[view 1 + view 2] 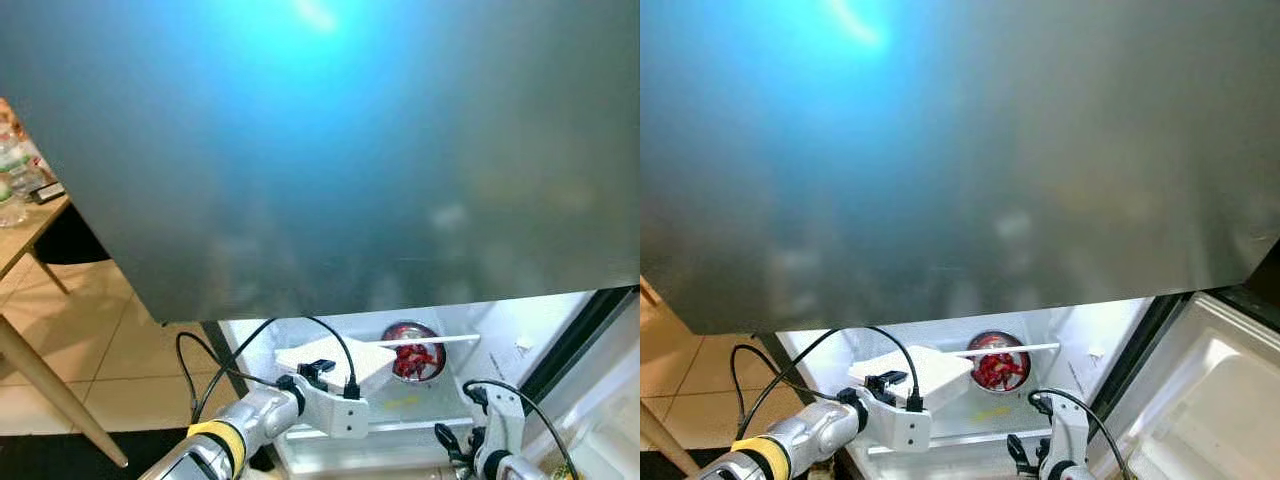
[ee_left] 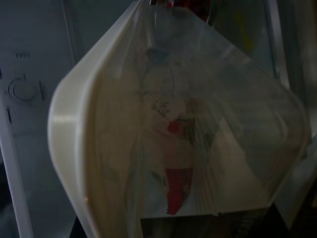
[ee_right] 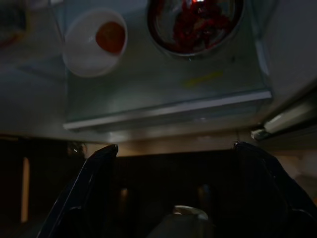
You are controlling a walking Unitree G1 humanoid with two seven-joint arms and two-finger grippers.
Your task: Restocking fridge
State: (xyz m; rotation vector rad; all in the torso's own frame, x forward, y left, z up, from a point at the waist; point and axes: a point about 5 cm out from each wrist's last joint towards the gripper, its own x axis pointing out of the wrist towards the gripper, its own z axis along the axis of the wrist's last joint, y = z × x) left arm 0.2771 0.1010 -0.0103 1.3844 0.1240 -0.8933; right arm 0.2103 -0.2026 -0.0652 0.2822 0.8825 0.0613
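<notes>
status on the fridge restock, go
Left tool carrying white lidded container into open fridge. Right tool open, low at shelf edge. Bowl of red food already on shelf beside it.

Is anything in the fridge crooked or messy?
Nothing is spilled. The white box in the left gripper sits cornerwise beside the bowl of red food, not squared to the glass shelf.

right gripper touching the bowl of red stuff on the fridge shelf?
Apart. The right wrist view shows the right gripper open, its fingers short of the shelf edge, with bare glass between them and the metal bowl.
</notes>
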